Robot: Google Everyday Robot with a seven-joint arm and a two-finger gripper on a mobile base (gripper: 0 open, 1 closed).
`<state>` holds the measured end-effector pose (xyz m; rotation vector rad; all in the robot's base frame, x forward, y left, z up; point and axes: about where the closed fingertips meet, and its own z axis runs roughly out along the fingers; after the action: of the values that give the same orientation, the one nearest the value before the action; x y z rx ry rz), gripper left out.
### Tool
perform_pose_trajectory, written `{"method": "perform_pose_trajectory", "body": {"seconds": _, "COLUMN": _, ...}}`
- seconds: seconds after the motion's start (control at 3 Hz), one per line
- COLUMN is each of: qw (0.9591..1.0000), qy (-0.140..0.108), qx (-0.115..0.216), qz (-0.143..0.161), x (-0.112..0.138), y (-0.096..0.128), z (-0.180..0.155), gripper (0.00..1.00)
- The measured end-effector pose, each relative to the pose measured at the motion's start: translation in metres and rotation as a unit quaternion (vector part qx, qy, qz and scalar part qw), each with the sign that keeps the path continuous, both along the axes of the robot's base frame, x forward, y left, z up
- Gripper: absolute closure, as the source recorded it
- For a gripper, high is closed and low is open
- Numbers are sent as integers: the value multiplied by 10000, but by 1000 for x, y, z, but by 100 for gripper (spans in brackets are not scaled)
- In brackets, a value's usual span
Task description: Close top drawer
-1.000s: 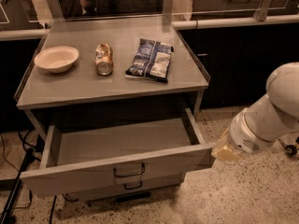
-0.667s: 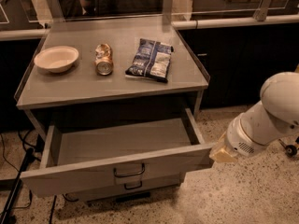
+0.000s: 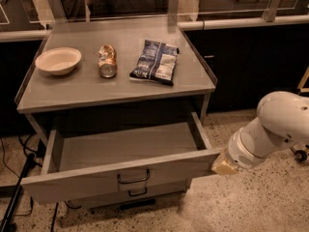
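Observation:
The top drawer (image 3: 120,176) of the grey metal cabinet stands pulled far out, and what shows of its inside is empty. Its dark loop handle (image 3: 133,178) sits at the middle of the front panel. My gripper (image 3: 225,164) is at the end of the white arm (image 3: 275,127). Its beige tip is right at the drawer's front right corner, level with the front panel. Whether it touches the panel does not show.
On the cabinet top (image 3: 193,83) lie a cream bowl (image 3: 58,61), a crushed can (image 3: 107,61) and a blue snack bag (image 3: 156,62). A lower drawer handle (image 3: 138,192) shows below. A dark counter front stands behind and to the right. Cables and a stand leg lie at the lower left.
The arm has dropped a little and its tip has shifted slightly left, closer to the drawer's front right corner. The drawer is as far out as before.

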<state>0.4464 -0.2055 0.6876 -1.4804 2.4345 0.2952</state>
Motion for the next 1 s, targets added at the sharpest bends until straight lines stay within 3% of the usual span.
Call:
{"method": "perform_pose_trajectory", "body": {"seconds": 0.33, "qw": 9998, "qy": -133, "qx": -120, "qz": 116, "x": 18, "y": 4, "z": -13, "gripper": 100}}
{"method": "perform_pose_trajectory", "body": {"seconds": 1.0, "qw": 9971, "qy": -688, "qx": -302, "qz": 108, "x": 69, "y": 11, "z": -12, "gripper": 100}}
